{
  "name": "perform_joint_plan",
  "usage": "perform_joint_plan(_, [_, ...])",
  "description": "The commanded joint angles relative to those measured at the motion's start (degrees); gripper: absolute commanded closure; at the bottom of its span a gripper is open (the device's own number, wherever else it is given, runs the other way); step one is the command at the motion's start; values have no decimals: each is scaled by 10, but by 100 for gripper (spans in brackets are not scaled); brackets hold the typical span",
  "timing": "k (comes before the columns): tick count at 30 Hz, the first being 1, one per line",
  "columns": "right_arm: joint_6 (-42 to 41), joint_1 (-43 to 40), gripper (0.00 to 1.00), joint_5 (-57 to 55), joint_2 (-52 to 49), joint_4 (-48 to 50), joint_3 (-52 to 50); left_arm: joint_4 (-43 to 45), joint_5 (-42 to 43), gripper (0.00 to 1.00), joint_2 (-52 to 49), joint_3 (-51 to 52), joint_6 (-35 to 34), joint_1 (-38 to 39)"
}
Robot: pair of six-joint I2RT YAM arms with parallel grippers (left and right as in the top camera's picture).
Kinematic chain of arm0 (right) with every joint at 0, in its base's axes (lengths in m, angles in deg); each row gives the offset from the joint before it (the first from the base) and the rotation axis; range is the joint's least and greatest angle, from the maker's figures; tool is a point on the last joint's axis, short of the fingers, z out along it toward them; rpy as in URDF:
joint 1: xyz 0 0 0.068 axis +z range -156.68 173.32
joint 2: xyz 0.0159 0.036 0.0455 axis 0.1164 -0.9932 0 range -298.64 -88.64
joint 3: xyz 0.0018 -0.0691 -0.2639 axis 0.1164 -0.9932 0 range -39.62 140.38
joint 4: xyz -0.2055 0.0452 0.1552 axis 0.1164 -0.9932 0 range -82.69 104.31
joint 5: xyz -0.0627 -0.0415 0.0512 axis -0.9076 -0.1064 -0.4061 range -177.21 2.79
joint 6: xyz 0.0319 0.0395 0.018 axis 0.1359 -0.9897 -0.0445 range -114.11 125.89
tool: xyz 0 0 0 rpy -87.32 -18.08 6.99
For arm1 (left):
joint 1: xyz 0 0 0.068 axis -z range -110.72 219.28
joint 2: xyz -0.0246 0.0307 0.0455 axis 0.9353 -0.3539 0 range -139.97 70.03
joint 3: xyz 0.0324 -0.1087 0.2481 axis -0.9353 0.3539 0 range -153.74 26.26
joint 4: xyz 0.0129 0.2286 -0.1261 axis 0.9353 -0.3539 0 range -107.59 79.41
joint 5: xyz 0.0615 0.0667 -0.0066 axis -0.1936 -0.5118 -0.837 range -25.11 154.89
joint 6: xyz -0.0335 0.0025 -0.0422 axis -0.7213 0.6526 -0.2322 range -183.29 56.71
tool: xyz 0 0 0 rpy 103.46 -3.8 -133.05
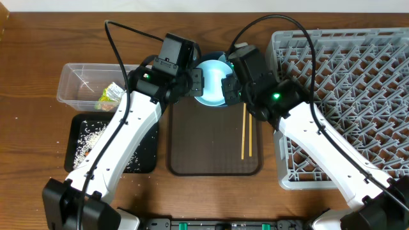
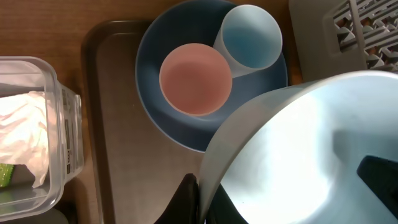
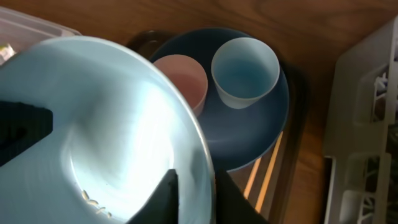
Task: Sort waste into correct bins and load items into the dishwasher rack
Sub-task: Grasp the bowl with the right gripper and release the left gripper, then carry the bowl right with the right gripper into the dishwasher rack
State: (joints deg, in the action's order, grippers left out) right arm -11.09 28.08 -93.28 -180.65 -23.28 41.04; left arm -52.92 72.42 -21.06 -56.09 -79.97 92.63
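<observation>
1. Light-blue round bowl hangs in the air over the far end of the brown serving tray, between my two arms and above the dark-blue round plate.
2. My left gripper is clamped on the bowl's rim, with one finger against the outer wall.
3. My right gripper straddles the opposite rim, with one finger inside. I cannot tell whether it is pinching yet.
4. I judge this to be a hand-over toward the grey lattice dishwasher rack on my right. The right jaws should bite firmly before the left ones let go.
5. I should keep the bowl level and clear of the white-pink cup and light-blue cup standing on the plate below.
6. A few pale specks sit inside the bowl, so tipping it could scatter them.
7. From overhead, the bowl and both wrists cover most of the plate, and the cups are hidden.
8. The wrist views crop the bowl, so its underside and far wall go unseen.
</observation>
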Motion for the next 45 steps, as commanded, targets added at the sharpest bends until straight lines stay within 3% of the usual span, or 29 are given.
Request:
perform_joint_plan(1, [-2, 6, 90, -8, -6, 2, 1, -1, 3, 94, -3, -12, -1, 0])
perform_joint_plan(10, [-2, 5, 87, -8, -26, 10, 1, 0, 3, 94, -3, -12, 0, 0])
perform_joint_plan(13, [-2, 5, 99, -9, -28, 17, 1, -1, 3, 94, -3, -12, 0, 0])
perform_joint_plan(21, [-2, 5, 99, -13, -19, 38, 1, 0, 3, 93, -3, -12, 0, 0])
perform_joint_plan(22, [-2, 5, 99, -13, -19, 40, 1, 0, 3, 87, -2, -12, 0, 0])
perform_joint_plan(23, [-2, 5, 99, -15, -19, 41, 1, 0, 3, 73, -2, -12, 0, 0])
perform_joint_plan(24, [-2, 5, 99, -20, -19, 42, 1, 0, 3, 49, -1, -13, 0, 0])
perform_joint_plan(26, [-2, 4, 99, -39, -19, 42, 1, 0, 3, 30, 5, -16, 16, -1])
perform_joint_plan(28, [-2, 3, 99, -64, -19, 45, 1, 0, 3, 21, 17, -23, 33, -4])
perform_joint_plan(37, [95, -7, 99, -217, -16, 70, 2, 6, 3, 11, 126, -31, 34, -31])
perform_joint_plan(45, [250, -37, 99, -517, -11, 51, 2, 5, 3, 8, 150, -31, 34, -38])
